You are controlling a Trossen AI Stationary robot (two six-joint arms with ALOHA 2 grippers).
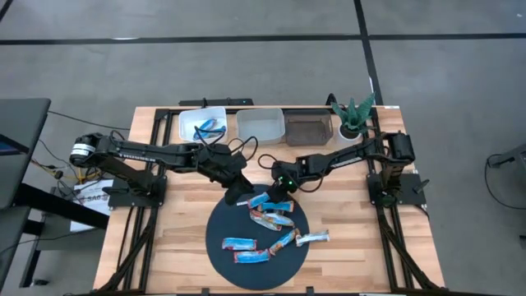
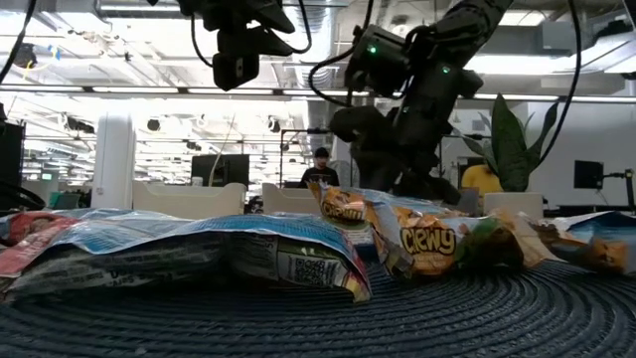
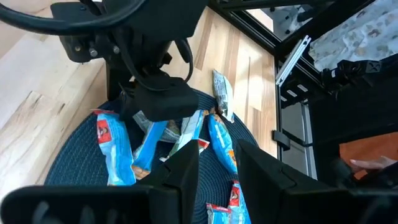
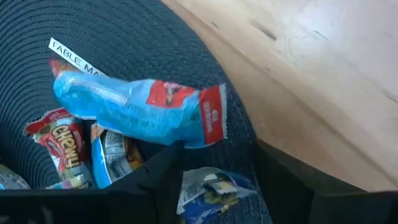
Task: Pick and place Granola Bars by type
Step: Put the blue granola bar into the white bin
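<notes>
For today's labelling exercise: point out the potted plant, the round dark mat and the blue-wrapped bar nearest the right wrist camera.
potted plant [image 1: 353,115], high view, its leaves.
round dark mat [image 1: 220,220], high view, bare edge.
blue-wrapped bar [image 4: 134,106], right wrist view, wrapper middle.

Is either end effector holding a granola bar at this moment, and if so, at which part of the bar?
Neither holds anything. The left end effector and right end effector are both open above the round mat, with the granola bars lying below them.

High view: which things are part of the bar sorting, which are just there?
Job:
- granola bars on the round dark mat
- left bin with blue bars in it
- middle bin
- dark bin
- left gripper, right gripper, both over the pile

Lying about:
- potted plant
- white label strip
</notes>
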